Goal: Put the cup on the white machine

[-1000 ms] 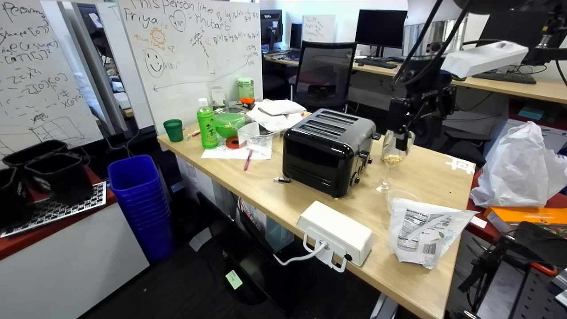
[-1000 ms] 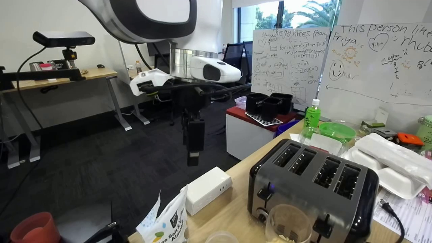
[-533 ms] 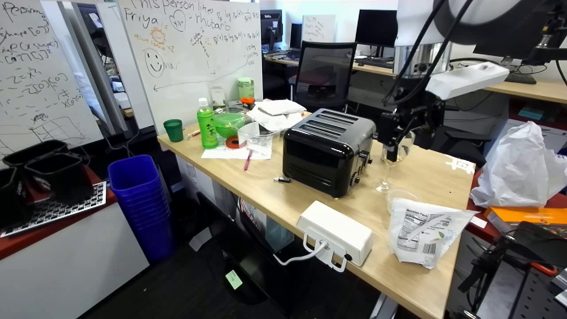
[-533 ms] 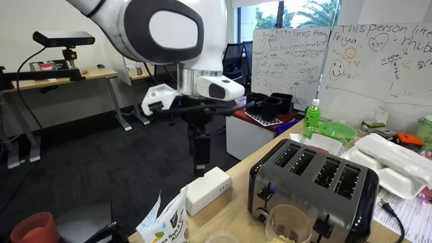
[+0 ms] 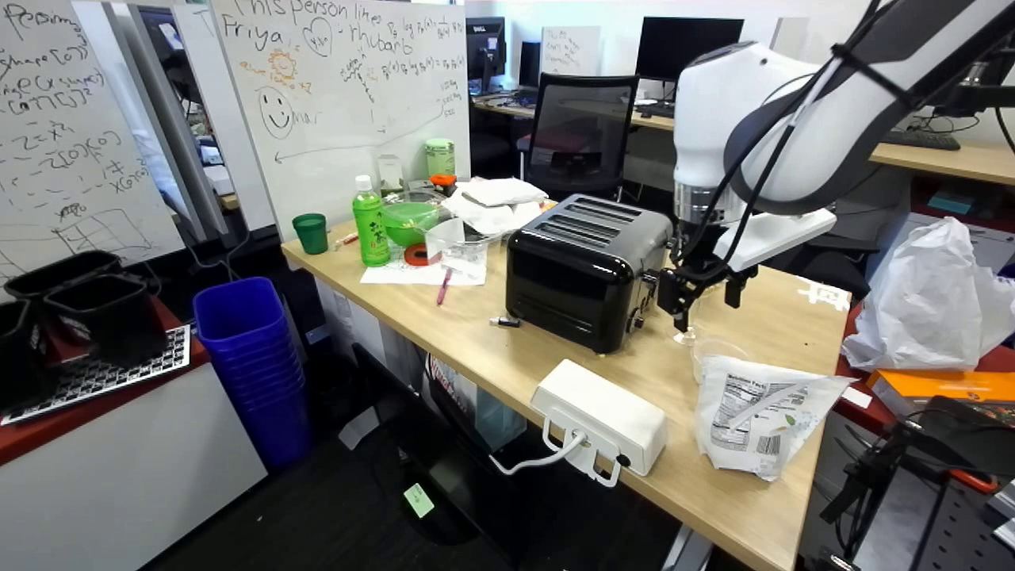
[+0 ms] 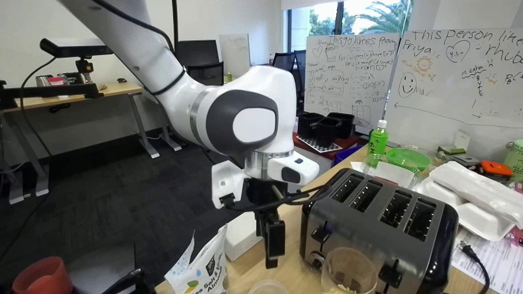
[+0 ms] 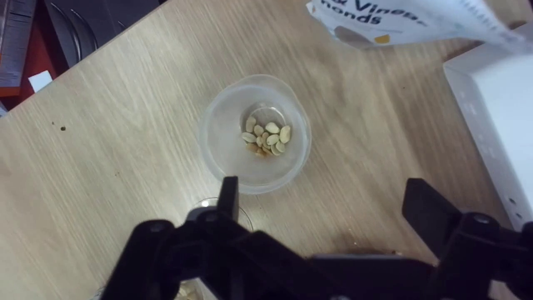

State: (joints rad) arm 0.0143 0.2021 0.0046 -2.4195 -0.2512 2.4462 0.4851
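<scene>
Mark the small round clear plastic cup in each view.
In an exterior view: the round clear plastic cup, right of centre, partly behind a white printed snack bag.
In an exterior view: cup, cropped at bottom, right of the bag.
In the wrist view: cup, near centre, below-left of the bag.
Shared landmark: the bag.

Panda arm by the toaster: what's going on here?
The robot arm is holding nothing: its fingers are spread apart above the table. The small clear cup, with some nuts in it, stands on the table and isn't between them. The white machine sits at the table's edge; the cup isn't on it yet. My guess is that a grasp of the cup comes next.
</scene>
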